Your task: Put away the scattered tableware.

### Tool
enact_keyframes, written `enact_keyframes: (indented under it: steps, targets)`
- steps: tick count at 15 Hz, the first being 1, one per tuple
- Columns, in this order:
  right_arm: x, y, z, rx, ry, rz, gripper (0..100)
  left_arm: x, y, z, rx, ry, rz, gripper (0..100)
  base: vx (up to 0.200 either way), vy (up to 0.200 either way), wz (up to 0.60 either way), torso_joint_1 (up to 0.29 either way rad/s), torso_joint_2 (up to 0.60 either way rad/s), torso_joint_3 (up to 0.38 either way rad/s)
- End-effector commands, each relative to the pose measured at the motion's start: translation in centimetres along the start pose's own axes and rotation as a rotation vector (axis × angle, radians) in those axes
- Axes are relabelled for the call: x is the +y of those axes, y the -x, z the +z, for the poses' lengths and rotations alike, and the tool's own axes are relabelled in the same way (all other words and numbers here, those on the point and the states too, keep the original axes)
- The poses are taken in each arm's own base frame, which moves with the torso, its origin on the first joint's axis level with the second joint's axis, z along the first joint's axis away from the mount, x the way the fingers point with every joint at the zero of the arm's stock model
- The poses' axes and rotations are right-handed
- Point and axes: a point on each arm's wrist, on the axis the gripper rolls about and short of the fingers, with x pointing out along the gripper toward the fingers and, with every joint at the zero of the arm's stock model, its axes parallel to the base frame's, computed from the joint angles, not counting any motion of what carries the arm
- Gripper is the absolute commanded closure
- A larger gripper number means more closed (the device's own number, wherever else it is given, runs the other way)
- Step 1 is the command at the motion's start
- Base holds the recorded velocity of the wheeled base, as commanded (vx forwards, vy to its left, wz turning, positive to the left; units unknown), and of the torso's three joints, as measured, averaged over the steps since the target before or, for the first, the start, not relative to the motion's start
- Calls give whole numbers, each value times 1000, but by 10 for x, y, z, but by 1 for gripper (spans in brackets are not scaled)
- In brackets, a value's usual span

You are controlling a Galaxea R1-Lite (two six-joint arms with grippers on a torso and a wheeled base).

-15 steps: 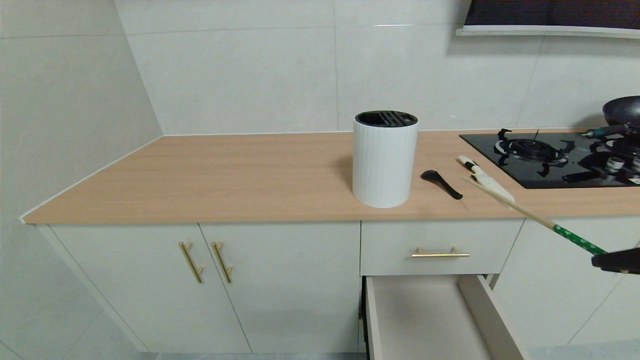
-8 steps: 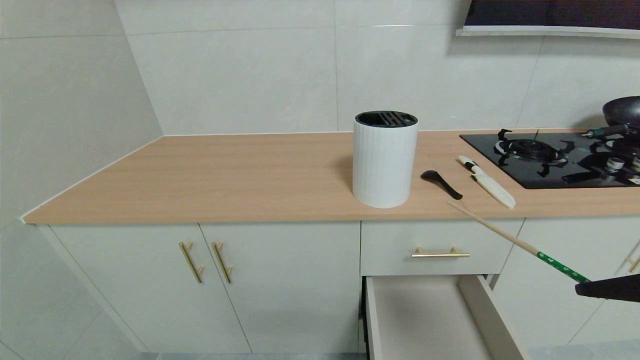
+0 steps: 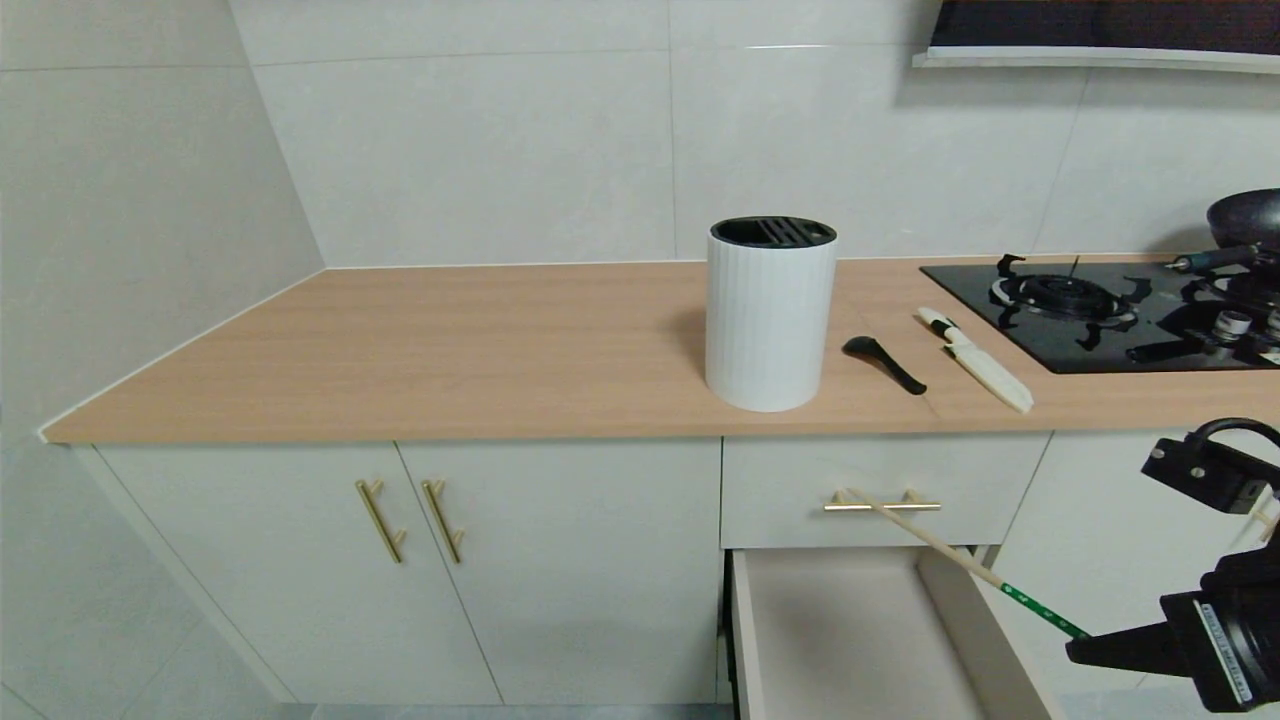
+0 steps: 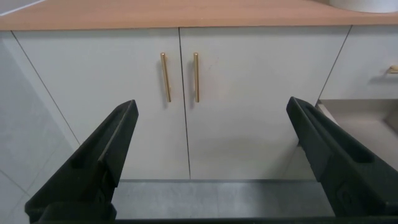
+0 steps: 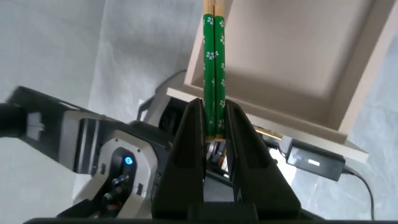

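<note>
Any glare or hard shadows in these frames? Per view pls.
Head view: soft shadow on the countertop just left of the white holder; a faint light streak on the wall tile; no hard glare. Left wrist view: cabinet doors evenly lit. Right wrist view: drawer evenly lit behind the chopsticks in the right end effector.

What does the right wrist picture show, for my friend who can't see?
The right end effector is shut on a pair of chopsticks with green ends. They point out over the open drawer below.
</note>
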Motion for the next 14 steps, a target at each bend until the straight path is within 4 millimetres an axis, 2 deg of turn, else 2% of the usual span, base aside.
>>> enact_keyframes:
  steps: [1, 6, 14]
  targets:
    - [-4, -15, 0, 62, -16, -12, 100, 0, 0, 0, 1, 0, 1, 0, 0, 0, 0, -154, 354, 207]
    - [-7, -26, 1, 109, -27, -23, 100, 0, 0, 0, 1, 0, 1, 0, 0, 0, 0, -171, 456, 277]
    - [-6, -27, -1, 111, -13, -18, 100, 0, 0, 0, 1, 0, 1, 0, 0, 0, 0, -150, 469, 311]
